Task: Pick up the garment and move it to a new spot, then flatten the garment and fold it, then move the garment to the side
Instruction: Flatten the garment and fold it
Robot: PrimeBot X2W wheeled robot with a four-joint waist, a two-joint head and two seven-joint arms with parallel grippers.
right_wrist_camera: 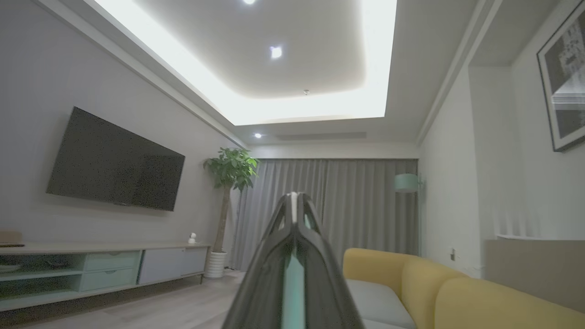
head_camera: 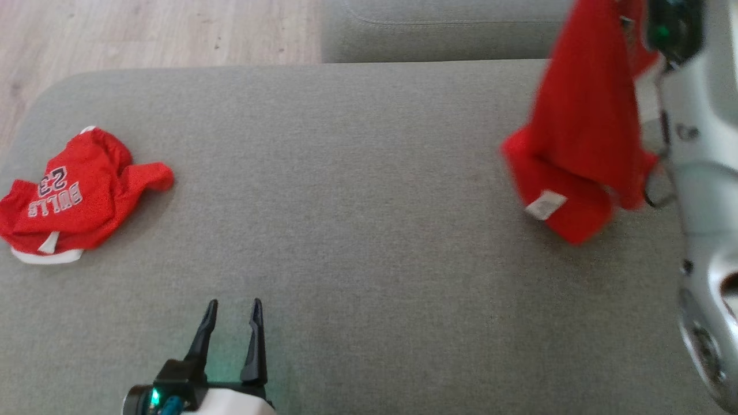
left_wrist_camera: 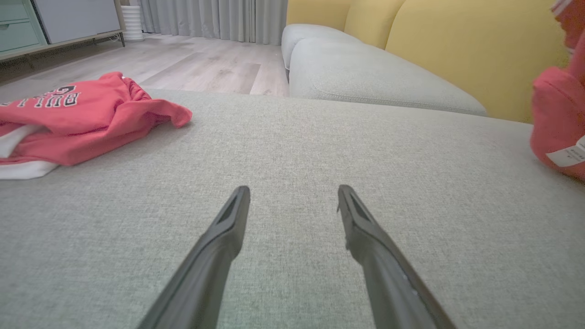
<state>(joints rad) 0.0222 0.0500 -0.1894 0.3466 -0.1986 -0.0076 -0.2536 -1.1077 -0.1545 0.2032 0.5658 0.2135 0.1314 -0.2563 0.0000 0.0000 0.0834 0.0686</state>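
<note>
A wide grey sofa cushion (head_camera: pixel 357 173) with a rounded far-left corner carries a crumpled red jersey (head_camera: pixel 75 196), white-trimmed, lying close to its left edge.

A home living room, and the sofa (right_wrist_camera: pixel 457 292) says so first: yellow back cushions over pale grey seats, with a broad grey upholstered seat (head_camera: pixel 346 230) just before it; across the room from the sofa a flat television (right_wrist_camera: pixel 114 160) hangs on the wall, with a long low cabinet (right_wrist_camera: pixel 100 269) of drawers and open shelves on the floor on that same side; a tall potted plant (right_wrist_camera: pixel 231 169) stands across from the sofa's far end; grey floor-length curtains (right_wrist_camera: pixel 356 205) close the wall beyond the sofa; a floor lamp (right_wrist_camera: pixel 406 183) stands past its far end; a framed picture (right_wrist_camera: pixel 564 77) hangs on the wall above the sofa; pale wooden floor (head_camera: pixel 144 29) lies beside it; overhead, a recessed ceiling (right_wrist_camera: pixel 274 52) with small spotlights.
</note>
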